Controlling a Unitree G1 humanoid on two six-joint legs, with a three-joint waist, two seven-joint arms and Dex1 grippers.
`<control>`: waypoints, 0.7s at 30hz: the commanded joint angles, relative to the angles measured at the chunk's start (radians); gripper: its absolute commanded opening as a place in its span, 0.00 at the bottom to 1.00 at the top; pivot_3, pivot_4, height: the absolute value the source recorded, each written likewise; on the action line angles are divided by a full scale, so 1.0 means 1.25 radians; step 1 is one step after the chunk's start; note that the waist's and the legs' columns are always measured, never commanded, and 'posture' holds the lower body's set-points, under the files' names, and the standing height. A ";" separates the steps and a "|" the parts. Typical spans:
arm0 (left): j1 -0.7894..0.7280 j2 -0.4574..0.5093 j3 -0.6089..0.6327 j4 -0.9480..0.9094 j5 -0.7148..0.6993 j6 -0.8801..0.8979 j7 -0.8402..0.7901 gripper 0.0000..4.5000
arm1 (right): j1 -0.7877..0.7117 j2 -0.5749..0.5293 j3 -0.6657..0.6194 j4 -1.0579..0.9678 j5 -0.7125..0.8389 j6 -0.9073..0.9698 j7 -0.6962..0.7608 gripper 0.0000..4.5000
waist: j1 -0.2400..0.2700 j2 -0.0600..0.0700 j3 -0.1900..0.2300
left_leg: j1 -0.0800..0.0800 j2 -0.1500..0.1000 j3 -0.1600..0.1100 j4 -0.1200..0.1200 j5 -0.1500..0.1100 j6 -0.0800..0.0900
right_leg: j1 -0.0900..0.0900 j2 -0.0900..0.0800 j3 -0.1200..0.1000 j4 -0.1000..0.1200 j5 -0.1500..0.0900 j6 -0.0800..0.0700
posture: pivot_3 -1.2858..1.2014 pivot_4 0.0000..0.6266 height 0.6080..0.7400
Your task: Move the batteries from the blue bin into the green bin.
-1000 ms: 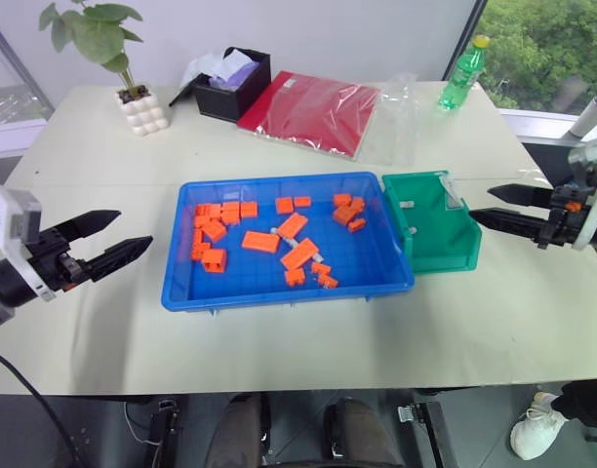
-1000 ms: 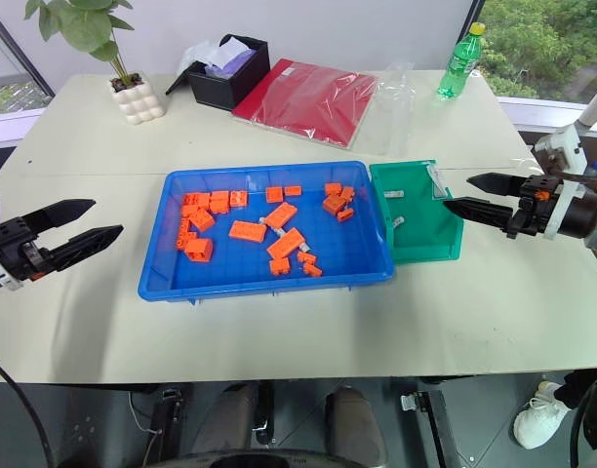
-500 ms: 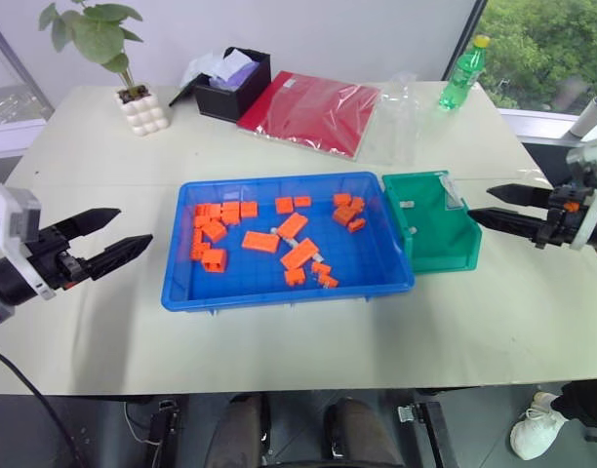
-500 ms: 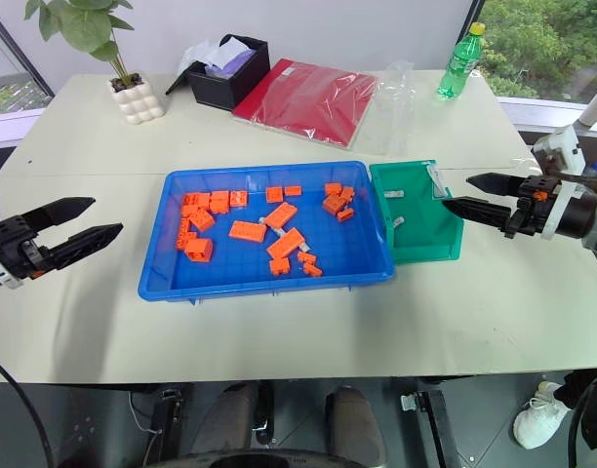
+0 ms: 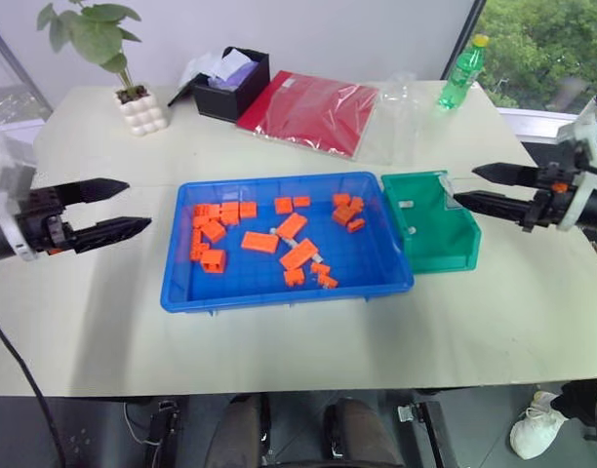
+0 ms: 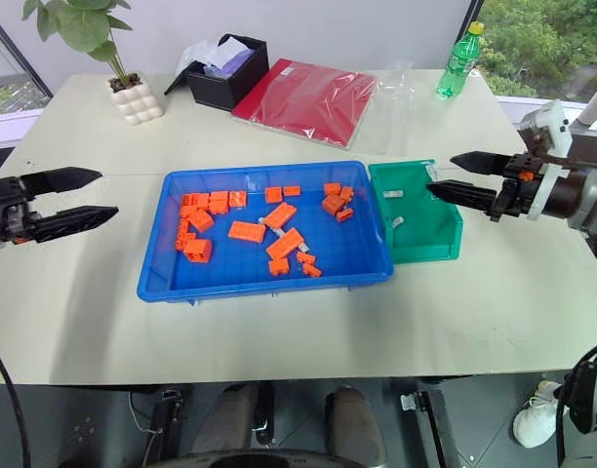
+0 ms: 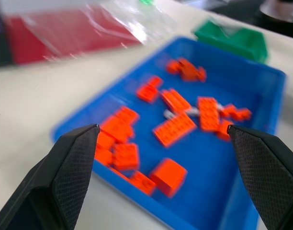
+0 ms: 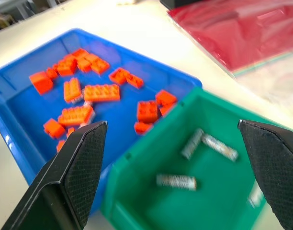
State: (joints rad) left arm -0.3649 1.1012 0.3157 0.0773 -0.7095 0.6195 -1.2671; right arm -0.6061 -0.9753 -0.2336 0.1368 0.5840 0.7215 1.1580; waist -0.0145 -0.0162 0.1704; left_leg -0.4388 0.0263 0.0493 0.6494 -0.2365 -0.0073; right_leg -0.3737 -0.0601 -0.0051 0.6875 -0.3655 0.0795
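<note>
I see the remaining batteries (image 7: 177, 113) mid blue bin (image 5: 377, 283), nearer my right gripper (image 5: 466, 186); both it and the left gripper (image 5: 128, 204) gape empty.

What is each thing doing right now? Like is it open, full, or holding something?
left gripper: open, holding nothing, beside the tray.
right gripper: open, holding nothing, by the green bin.
blue bin: scattered with orange blocks and a few batteries.
green bin: upright, three batteries lying inside.
green bottle: upright, cap on.
black box: open, papers inside.
red bag: lying flat.
plant: upright in its pot.
</note>
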 commanded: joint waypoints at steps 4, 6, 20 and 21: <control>-0.067 0.020 -0.126 0.084 0.105 -0.063 -0.112 1.00 | -0.059 0.039 0.011 -0.123 0.044 0.042 -0.048 0.99 | -0.001 0.000 0.000 | 0.000 0.000 0.000 0.000 0.000 0.000 | 0.000 0.000 0.000 0.000 0.000 0.000 | 0.52 0.24 1.00; -0.092 0.001 -0.144 0.102 0.118 -0.069 -0.115 1.00 | -0.073 0.059 0.025 -0.159 0.051 0.055 -0.068 0.99 | 0.000 0.000 0.000 | 0.000 0.000 0.000 0.000 0.000 0.000 | 0.000 0.000 0.000 0.000 0.000 0.000 | 0.52 0.24 1.00; -0.246 -0.123 -0.202 0.197 0.209 -0.137 -0.096 1.00 | -0.205 0.275 0.319 -0.181 -0.117 0.019 -0.189 0.99 | -0.001 0.000 0.000 | -0.003 0.000 0.000 0.003 0.000 0.000 | -0.004 0.000 0.000 0.004 0.000 0.000 | 0.52 0.24 1.00; -0.248 -0.129 -0.204 0.193 0.211 -0.137 -0.096 1.00 | -0.209 0.299 0.347 -0.176 -0.134 0.012 -0.193 0.99 | -0.002 0.000 0.000 | -0.003 0.000 0.000 0.003 0.001 -0.001 | -0.005 0.000 0.000 0.007 0.000 0.000 | 0.52 0.24 1.00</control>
State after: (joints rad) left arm -0.6546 0.9350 0.0525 0.3214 -0.4487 0.4642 -1.3902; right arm -0.8373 -0.6159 0.1761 -0.0749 0.4453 0.7619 0.9275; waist -0.0167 -0.0168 0.1703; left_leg -0.4431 0.0258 0.0492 0.6542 -0.2352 -0.0095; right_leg -0.3805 -0.0609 -0.0050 0.6982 -0.3654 0.0796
